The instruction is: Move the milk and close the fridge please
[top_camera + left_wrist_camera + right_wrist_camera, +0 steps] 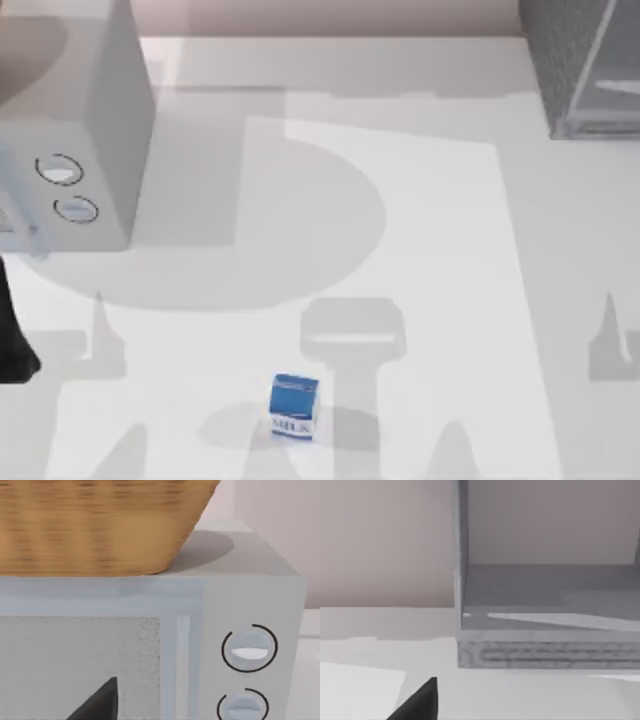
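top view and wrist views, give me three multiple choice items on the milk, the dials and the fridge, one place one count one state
1. Where on the table does the milk carton stand in the top view?
A. at the near edge, around the middle
B. at the far right corner
C. on top of the microwave

2. How many round dials does the microwave have on its front?
A. one
B. two
C. four

3. What state is the fridge in?
A. shut
C. lying on its side
B. open, its inside in sight

Answers: 1 A, the carton stands alone low in the top view, far from both appliances. 2 B, two dials sit one above the other in the left wrist view. 3 B, the right wrist view looks onto its bare inner floor.
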`<action>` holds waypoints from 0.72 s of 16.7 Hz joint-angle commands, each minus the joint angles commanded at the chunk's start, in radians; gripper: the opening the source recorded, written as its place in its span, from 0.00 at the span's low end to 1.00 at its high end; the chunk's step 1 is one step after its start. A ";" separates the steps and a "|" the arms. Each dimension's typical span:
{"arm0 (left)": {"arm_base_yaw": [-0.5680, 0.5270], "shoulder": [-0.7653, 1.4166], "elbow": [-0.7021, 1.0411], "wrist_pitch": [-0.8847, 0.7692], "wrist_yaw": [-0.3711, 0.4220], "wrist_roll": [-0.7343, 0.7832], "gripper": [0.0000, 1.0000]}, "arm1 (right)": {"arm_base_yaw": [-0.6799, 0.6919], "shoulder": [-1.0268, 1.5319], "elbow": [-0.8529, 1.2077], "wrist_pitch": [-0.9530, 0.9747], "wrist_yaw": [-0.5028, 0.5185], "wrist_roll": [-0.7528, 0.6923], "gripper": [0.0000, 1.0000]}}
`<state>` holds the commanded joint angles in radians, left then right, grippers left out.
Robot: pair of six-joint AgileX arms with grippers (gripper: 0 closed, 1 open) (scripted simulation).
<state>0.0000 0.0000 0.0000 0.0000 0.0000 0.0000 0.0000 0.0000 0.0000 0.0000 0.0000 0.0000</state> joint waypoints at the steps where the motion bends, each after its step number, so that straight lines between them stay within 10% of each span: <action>1: 0.000 0.000 0.000 0.000 0.000 0.000 1.00 | 0.000 0.000 0.000 0.000 0.000 0.000 1.00; 12: 0.000 0.000 0.000 0.000 0.000 0.000 1.00 | 0.437 0.355 0.025 0.362 0.433 0.008 1.00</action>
<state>0.0000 0.0000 0.0000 0.0000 0.0000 0.0000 0.4372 0.3546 0.0245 0.3621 0.4330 0.0077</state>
